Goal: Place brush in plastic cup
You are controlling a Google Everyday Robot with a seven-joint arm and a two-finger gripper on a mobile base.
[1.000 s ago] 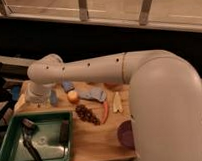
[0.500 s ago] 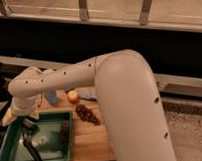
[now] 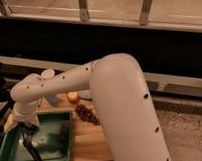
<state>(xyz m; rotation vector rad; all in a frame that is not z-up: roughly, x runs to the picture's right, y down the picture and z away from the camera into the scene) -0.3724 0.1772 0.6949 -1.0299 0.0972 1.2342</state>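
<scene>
In the green tray [image 3: 58, 113], the brush [image 3: 33, 150] lies slanted across its left half. The gripper [image 3: 25, 129] hangs over the tray's left side, fingers spread wide directly above the brush's upper end. The plastic cup [image 3: 47, 74] stands behind the tray.

No legible text or labels anywhere
</scene>
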